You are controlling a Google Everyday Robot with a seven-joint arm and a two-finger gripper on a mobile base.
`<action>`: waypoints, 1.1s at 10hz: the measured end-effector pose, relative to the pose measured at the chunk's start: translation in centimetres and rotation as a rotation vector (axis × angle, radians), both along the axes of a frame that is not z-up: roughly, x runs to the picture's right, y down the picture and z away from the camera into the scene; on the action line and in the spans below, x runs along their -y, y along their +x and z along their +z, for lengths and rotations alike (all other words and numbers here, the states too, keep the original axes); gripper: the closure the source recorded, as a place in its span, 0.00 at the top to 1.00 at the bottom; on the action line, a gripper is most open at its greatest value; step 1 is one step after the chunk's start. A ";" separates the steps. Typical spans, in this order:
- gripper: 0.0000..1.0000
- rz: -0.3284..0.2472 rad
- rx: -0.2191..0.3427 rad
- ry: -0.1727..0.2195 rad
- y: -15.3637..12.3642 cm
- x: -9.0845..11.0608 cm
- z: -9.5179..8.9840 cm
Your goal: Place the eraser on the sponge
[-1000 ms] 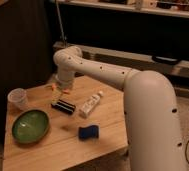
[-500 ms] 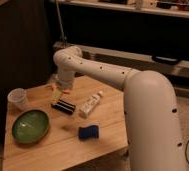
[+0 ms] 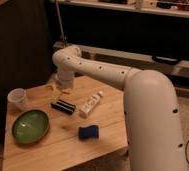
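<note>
Camera view: a wooden table (image 3: pixel 63 150) is set before dark shelving (image 3: pixel 138 10). The gripper (image 3: pixel 62 92) is held well above the eraser (image 3: pixel 63 106); whether it is open cannot be told. The sponge (image 3: pixel 88 132) is seen apart, nearer the front edge.

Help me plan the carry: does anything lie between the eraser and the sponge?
Nothing visible does: bare table separates the eraser from the sponge. The white tube lies close beside that path. The gripper hangs well above and behind the eraser, nothing between them.
</note>
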State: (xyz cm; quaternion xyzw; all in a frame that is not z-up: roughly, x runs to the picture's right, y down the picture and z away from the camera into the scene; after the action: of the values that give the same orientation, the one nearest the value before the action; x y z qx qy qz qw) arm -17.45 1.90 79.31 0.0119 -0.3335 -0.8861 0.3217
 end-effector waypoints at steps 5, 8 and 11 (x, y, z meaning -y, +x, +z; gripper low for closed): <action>0.80 -0.028 -0.129 0.286 -2.9 0.0 2.9; 0.80 -0.022 0.022 0.123 -2.9 -1.1 6.4; 0.80 -0.078 0.079 0.037 -3.9 -3.4 7.9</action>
State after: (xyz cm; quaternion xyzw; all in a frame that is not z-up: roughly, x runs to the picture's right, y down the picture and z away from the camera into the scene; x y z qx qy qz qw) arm -21.35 5.27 87.23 0.0398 -0.3294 -0.9028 0.2735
